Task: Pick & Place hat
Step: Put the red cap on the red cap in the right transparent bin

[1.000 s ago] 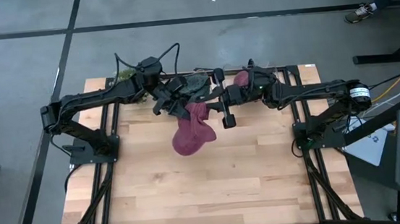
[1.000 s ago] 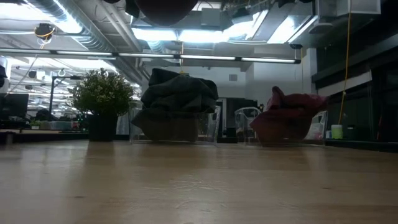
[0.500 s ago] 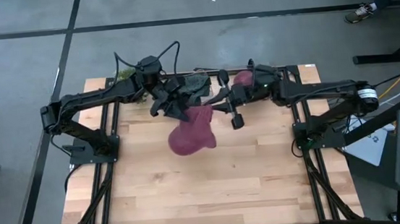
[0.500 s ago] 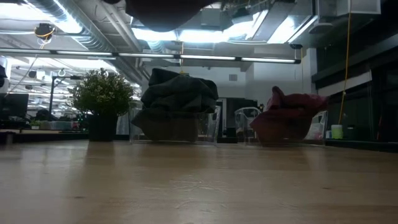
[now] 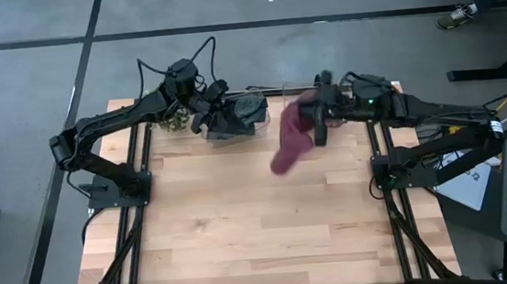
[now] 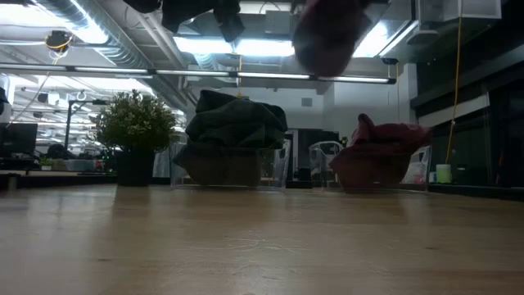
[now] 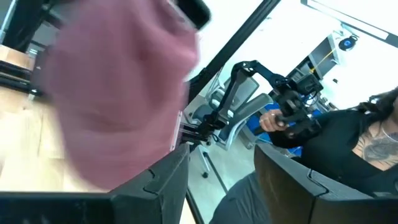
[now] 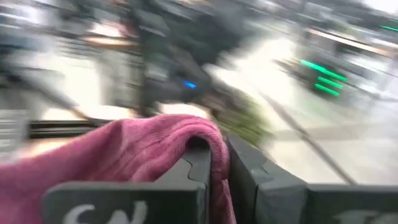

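A maroon knit hat [image 5: 289, 144] hangs in the air over the table's far middle, with my right gripper [image 5: 318, 125] shut on it. In the low view the hat [image 6: 326, 34] shows high above the tabletop. My left gripper [image 5: 222, 117] stands open with nothing between its fingers, over a clear bin of dark hats [image 5: 237, 114]. Its wrist view shows the open fingers [image 7: 221, 180] and the maroon hat [image 7: 118, 106] farther off. My right gripper pinches a fold of the maroon hat [image 8: 214, 149] between its two fingers; the cloth drapes over the finger ends. The fingers come from the table's right side. The hat hangs slack below and to the left of them, clear of the table.
The bin of dark hats [image 6: 233, 139] and a second clear bin of red hats [image 6: 381, 154] stand along the far edge, with a small potted plant [image 6: 135, 127] to their left. The wooden tabletop [image 5: 261, 224] is bare on the near side.
My left gripper has opened and let go of the maroon hat, then drawn back toward the far left, over the dark-hat bin. My right gripper, still shut on the hat, has carried it toward the table's right and far edge; the hat swings along below it.
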Tool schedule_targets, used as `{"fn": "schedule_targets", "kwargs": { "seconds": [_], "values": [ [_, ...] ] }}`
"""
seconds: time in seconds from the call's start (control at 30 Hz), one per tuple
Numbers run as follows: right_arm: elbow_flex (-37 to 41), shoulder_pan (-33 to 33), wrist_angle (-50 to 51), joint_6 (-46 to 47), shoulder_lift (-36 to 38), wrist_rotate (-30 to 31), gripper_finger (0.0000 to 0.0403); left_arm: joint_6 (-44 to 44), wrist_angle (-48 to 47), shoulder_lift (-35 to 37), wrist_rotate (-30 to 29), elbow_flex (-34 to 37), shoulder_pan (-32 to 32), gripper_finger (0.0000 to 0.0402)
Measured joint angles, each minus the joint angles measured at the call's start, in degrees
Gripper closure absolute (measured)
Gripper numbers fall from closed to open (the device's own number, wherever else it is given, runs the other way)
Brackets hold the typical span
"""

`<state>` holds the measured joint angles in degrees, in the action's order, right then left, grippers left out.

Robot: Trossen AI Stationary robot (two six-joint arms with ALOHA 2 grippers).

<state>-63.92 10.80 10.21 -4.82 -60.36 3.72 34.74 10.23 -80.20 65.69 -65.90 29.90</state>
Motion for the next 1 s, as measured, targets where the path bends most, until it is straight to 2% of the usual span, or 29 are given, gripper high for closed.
{"fn": "schedule_targets", "kwargs": {
  "seconds": [0.07, 0.1, 0.27, 0.4, 0.47, 0.7, 1.0],
  "values": [
    [0.0, -0.06, 3.67, 1.59, 0.81, 9.74, 0.037, -0.13, 0.02, -0.01, -0.29, 0.0, 0.01, 0.0226],
    [0.0, -0.04, 5.05, 2.21, 1.0, 12.47, 0.037, -0.43, 0.03, 0.0, -0.46, 0.01, 0.01, 0.0226],
    [0.0, 0.98, 6.49, 1.83, 0.84, 12.78, 0.0369, -2.14, 0.01, -0.02, -1.29, -0.01, -0.32, 0.0226],
    [0.0, 2.81, 7.58, 2.78, 0.18, 25.54, 0.037, -3.02, -0.15, 0.0, -2.68, 0.0, -0.6, 0.0226],
    [0.0, 4.0, 7.47, 2.29, 0.03, 29.02, 0.037, -3.04, -0.16, 0.0, -3.41, 0.01, -0.6, 0.0226],
    [0.0, 9.42, 7.7, 0.2, 0.05, 29.88, 0.0369, -3.04, -0.15, 0.0, -4.99, 0.0, -0.6, 0.0226],
    [0.0, 13.01, 7.92, -3.16, 0.33, 29.65, 0.0368, -3.06, -0.15, 0.0, -6.2, 0.01, -0.67, 0.0226]
  ]
}}
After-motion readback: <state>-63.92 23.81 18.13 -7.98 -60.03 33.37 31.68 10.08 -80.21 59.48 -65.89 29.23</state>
